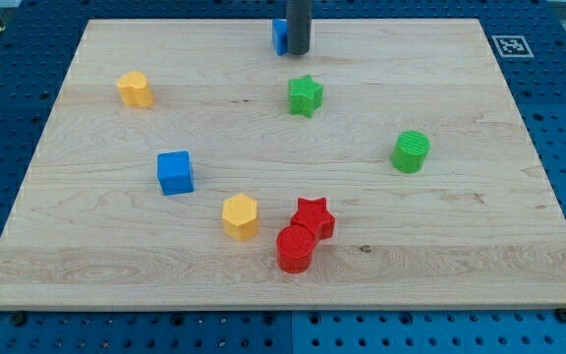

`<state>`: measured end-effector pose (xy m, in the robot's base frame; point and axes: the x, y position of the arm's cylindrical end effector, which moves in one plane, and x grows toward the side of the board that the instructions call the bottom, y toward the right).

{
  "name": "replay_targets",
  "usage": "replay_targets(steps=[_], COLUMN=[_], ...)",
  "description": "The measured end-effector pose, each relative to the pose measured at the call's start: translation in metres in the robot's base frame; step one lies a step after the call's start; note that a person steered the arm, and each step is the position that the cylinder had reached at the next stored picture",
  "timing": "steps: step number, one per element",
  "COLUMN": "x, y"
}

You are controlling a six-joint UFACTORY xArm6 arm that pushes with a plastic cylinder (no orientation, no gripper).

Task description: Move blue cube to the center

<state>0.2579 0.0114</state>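
Observation:
A blue cube [175, 172] sits on the wooden board [460, 226] at the view's left of middle. My tip [298, 53] is at the view's top centre, far from that cube. It touches or stands just right of a second blue block [279, 36], which the rod partly hides, so its shape is unclear.
A green star [305, 95] lies just below my tip. A green cylinder [411, 151] is at the right. A yellow block [135, 88] is at the upper left. A yellow hexagonal block [241, 216], a red star [312, 217] and a red cylinder [295, 249] cluster at the bottom centre.

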Motion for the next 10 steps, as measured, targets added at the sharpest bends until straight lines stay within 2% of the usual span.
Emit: replay_targets(steps=[1,4,5,6,8,10], x=[0.000,-0.004,0.030,0.092,0.178,0.247], y=[-0.022,-0.026,-0.035,-0.076,-0.215,-0.230])
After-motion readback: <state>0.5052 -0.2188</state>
